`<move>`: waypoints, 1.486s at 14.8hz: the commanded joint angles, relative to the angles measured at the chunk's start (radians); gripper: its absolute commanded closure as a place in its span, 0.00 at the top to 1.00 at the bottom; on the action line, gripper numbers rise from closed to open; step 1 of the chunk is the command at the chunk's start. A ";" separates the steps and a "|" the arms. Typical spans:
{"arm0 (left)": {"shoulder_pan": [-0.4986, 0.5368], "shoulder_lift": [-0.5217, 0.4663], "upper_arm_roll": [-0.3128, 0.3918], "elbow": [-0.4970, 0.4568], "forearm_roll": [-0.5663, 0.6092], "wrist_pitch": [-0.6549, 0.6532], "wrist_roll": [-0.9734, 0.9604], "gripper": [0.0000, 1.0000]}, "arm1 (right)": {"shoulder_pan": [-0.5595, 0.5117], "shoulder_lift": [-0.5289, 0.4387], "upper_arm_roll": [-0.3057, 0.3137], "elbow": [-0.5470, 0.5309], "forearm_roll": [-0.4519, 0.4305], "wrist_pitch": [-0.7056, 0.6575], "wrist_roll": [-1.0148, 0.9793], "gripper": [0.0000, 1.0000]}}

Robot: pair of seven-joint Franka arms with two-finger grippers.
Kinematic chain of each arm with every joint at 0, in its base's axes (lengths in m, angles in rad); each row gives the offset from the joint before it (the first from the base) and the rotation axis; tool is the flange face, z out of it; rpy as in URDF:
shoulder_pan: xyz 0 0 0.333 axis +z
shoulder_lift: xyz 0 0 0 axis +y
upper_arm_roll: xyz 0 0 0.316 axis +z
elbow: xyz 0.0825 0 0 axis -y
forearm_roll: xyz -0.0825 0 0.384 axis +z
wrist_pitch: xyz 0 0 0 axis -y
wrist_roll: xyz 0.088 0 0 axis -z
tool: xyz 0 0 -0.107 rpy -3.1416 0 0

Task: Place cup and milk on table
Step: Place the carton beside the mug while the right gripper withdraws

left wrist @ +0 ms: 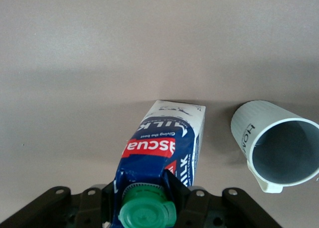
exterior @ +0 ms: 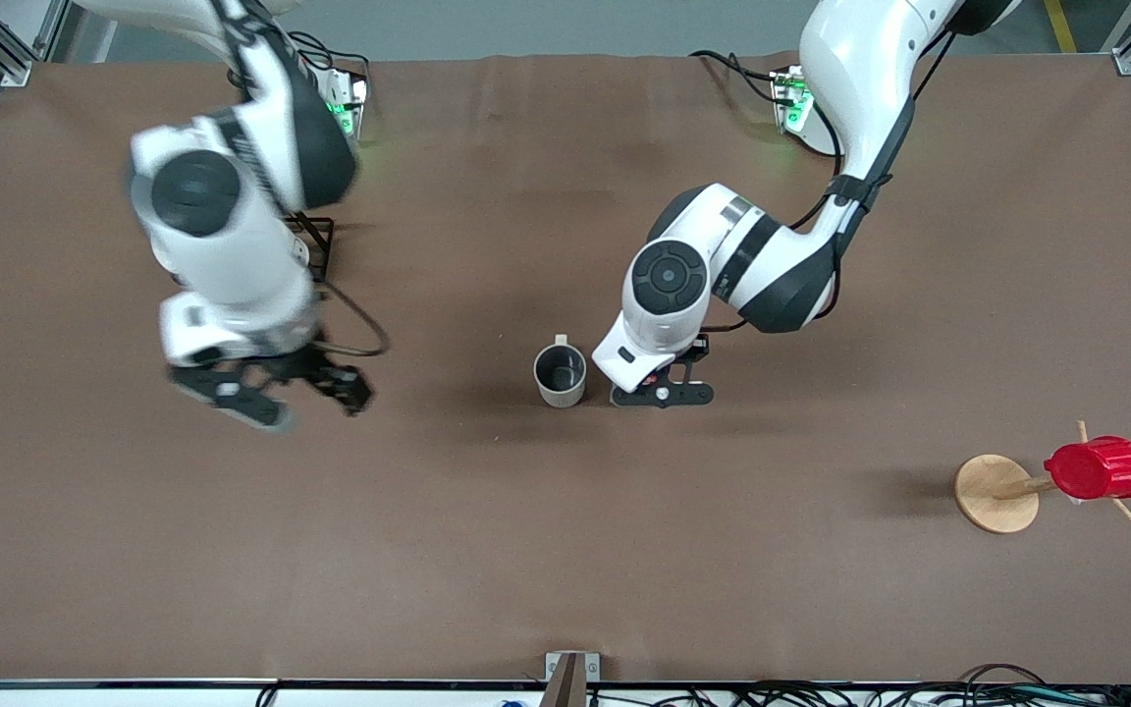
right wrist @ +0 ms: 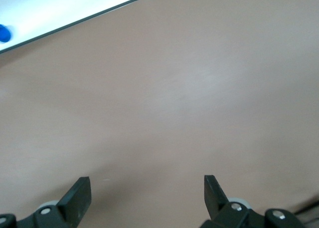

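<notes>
table (exterior: pixel 565 550): brown sheet | on it: cup (exterior: pixel 560 374), milk (left wrist: pixel 164 148), wooden peg stand (exterior: pixel 996 493)

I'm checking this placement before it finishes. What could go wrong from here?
The milk carton is held by the left gripper right beside the cup, so a sideways drift could knock the cup. If the carton is not flat on the table at release, it may tip toward the cup. The right gripper hangs open, apart from both.

One cup (exterior: pixel 560 375), one milk (left wrist: pixel 162 150).
</notes>
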 commanded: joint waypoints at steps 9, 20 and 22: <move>-0.034 0.013 0.007 0.049 0.048 -0.032 -0.043 1.00 | -0.084 -0.272 -0.264 -0.007 0.151 -0.331 -0.564 1.00; 0.162 -0.367 -0.019 -0.139 -0.018 -0.071 0.004 1.00 | -0.119 -0.269 -0.260 0.015 0.194 -0.351 -0.606 1.00; 0.232 -0.427 -0.021 -0.184 -0.057 -0.066 0.089 1.00 | -0.116 -0.269 -0.261 0.015 0.194 -0.351 -0.608 1.00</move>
